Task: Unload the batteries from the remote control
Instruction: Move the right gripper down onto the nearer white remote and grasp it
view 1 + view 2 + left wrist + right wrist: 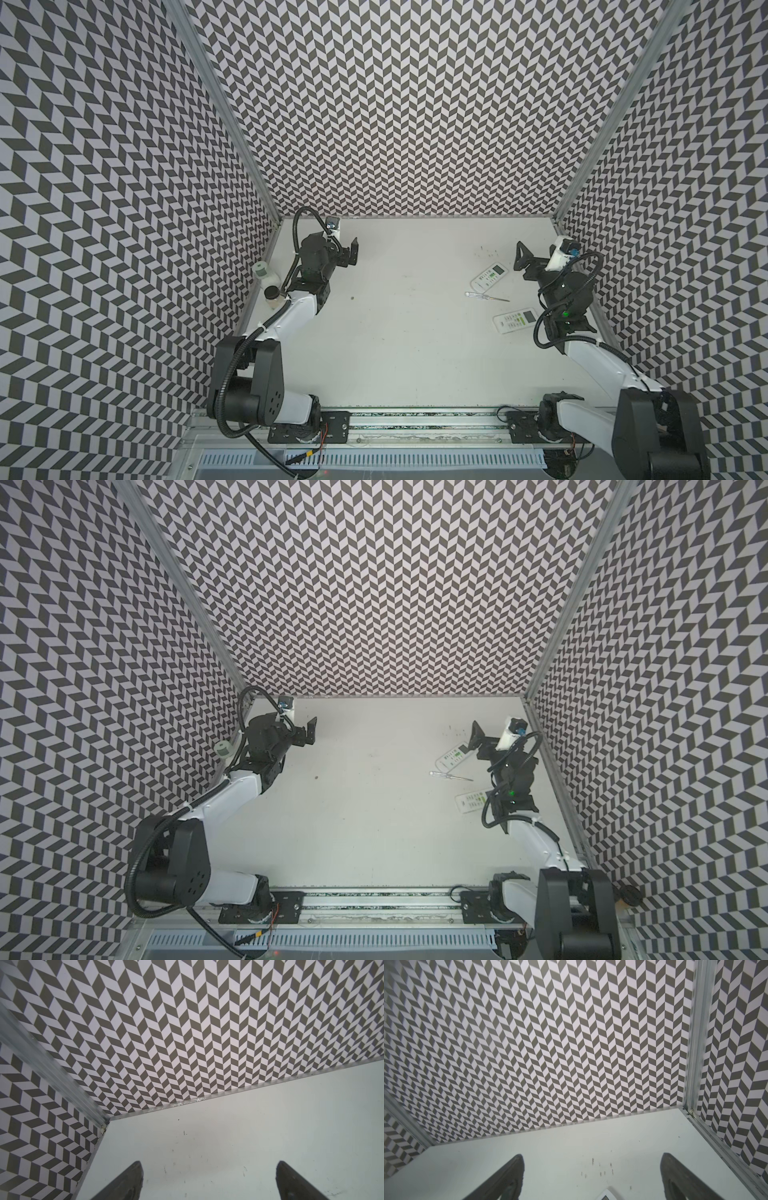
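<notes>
Two white remote controls lie face up on the right of the white table in both top views: one farther back (489,277) (453,756), one nearer the front (515,321) (469,803). No batteries show; they are hidden. My right gripper (520,257) (475,735) hovers open just right of the far remote, and a corner of that remote (607,1195) shows in the right wrist view between the spread fingers of the right gripper (591,1159). My left gripper (353,251) (309,731) (207,1164) stands open and empty near the back left corner.
A clear-handled screwdriver (486,296) (451,776) lies between the two remotes. A white bottle (262,272) and a small jar (272,296) stand against the left wall. Patterned walls (415,124) close in three sides. A metal rail (415,417) runs along the front edge.
</notes>
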Robot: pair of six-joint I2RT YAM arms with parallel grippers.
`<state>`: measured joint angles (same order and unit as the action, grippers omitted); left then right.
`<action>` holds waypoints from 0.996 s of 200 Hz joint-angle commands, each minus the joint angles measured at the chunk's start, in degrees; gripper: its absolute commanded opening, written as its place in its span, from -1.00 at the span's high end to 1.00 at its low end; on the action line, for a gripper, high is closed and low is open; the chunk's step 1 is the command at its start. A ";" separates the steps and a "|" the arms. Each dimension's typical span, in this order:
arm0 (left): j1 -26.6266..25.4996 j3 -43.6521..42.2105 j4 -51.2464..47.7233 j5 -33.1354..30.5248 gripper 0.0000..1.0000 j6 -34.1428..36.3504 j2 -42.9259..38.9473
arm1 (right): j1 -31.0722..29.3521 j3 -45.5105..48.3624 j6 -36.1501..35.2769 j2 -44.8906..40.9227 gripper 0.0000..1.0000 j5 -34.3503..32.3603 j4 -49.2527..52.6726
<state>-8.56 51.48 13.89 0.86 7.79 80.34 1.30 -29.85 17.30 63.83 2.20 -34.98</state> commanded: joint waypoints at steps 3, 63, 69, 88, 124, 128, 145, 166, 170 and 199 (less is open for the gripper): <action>-1.61 3.69 -15.53 0.90 -1.00 -2.77 -2.94 | 0.28 -1.93 19.32 -0.58 -0.99 -3.26 17.03; 0.96 -5.84 -12.96 14.68 -1.00 -7.47 -9.41 | -2.17 -10.62 15.66 5.13 -0.99 1.01 29.07; 1.62 -7.00 -12.28 16.76 -1.00 -8.05 -10.04 | -2.71 -11.28 15.61 6.06 -0.99 1.04 29.55; 2.96 -9.85 -9.17 21.96 -1.00 -10.20 -11.35 | -3.60 -12.55 15.55 9.67 -0.98 1.89 29.42; 2.08 -10.06 -9.35 23.09 -1.00 -10.45 -11.34 | -3.83 -15.35 13.86 16.79 -0.99 4.41 32.26; 1.81 -10.23 -9.13 22.98 -1.00 -10.18 -11.35 | -3.85 -15.52 13.56 17.48 -0.98 4.96 32.26; 1.22 -10.61 -8.34 22.60 -1.00 -10.11 -11.35 | -3.89 -16.42 12.75 19.99 -0.99 5.37 33.39; 1.16 -9.74 -8.70 22.69 -1.00 -10.93 -10.84 | -4.11 -16.96 12.46 22.48 -0.98 5.44 33.21; 1.12 -9.66 -8.60 22.71 -1.00 -11.15 -10.69 | -4.18 -16.98 12.41 23.06 -0.98 5.55 33.08; -0.85 -8.74 -9.02 23.62 -1.00 -11.53 -10.29 | -4.81 -20.33 11.19 28.44 -0.88 7.46 34.92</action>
<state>-7.86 41.36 4.10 22.46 -2.68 70.13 -2.63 -46.44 29.69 88.84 7.73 -0.78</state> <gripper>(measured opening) 0.997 0.963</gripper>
